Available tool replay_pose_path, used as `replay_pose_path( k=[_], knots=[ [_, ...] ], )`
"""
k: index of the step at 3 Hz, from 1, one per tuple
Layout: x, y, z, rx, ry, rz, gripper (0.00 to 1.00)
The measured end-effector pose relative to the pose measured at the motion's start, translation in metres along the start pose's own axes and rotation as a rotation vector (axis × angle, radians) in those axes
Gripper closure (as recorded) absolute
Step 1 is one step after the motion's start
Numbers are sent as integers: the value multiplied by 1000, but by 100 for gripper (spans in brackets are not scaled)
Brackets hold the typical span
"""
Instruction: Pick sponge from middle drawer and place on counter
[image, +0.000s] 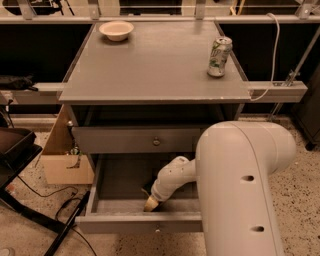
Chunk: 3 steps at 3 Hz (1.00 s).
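The middle drawer (117, 182) is pulled open below the partly open top drawer (125, 141). My gripper (150, 203) is down inside the open drawer, near its front wall and a little right of centre, with its pale tip touching or almost touching the drawer floor. The sponge does not show; the gripper and wrist (170, 180) cover the spot where the tip points. The counter (155, 65) is the broad grey top of the cabinet, above the drawers.
A pale bowl (116, 30) stands at the counter's far left corner and a soda can (219, 49) near its right edge. My large white arm link (240, 190) fills the lower right. A cardboard box (62, 160), cables and a black frame lie on the floor at the left.
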<state>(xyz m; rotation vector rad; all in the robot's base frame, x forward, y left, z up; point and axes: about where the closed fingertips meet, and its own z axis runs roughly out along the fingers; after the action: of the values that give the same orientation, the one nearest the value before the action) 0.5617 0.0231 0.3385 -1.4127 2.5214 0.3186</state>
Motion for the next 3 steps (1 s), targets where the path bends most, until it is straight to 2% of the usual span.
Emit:
replay_pose_path(
  k=[1,2,3],
  knots=[
    [-1,0,-3,0,0,0,73],
    [-4,1,-11,0,0,0,96],
    [-4,1,-11,0,0,0,100]
  ],
)
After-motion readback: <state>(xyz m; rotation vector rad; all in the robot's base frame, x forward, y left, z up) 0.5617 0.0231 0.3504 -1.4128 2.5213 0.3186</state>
